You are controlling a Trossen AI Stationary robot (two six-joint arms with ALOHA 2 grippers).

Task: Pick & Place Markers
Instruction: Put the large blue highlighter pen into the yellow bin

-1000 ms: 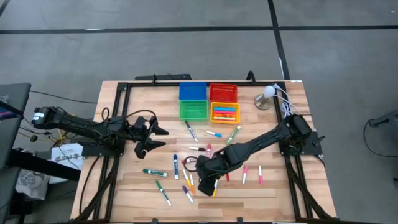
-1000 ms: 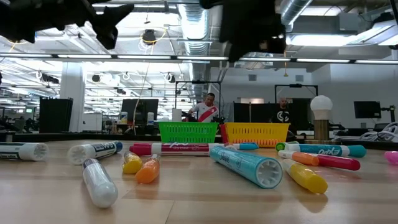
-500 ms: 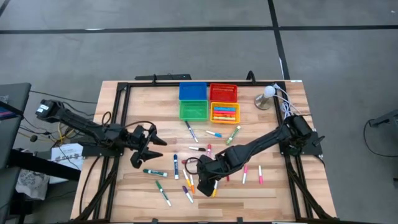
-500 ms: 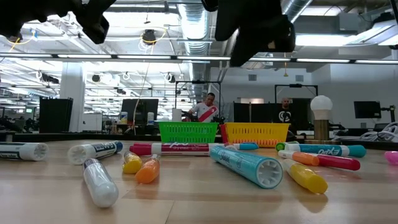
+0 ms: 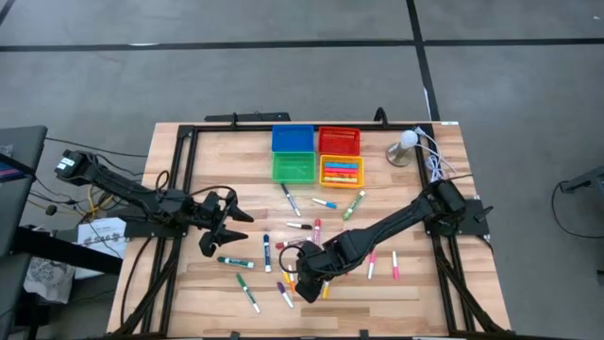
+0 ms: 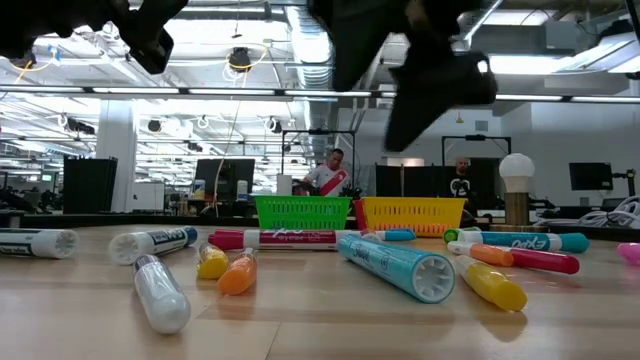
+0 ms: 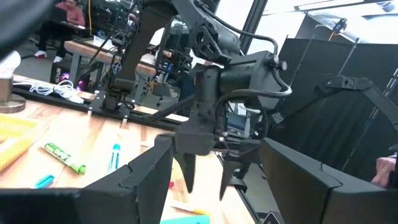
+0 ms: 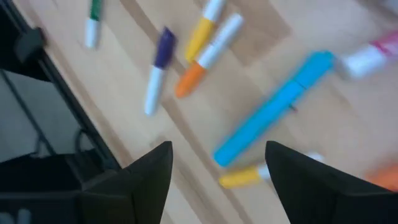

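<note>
Right claw point(image 5: 300, 286) spread wide, empty, above blue marker point(image 8: 273, 109); seemingly not touching. Left claw point(image 5: 219, 227) open, empty.

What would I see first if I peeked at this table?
Lots of colourful markers lie scattered across the near half of the wooden table. Four bright bins, blue, red, green and yellow, sit together at the far middle. Two dark arms lean in: the right end effector hangs open over the marker pile, and the left end effector is open toward the table's left side.
</note>
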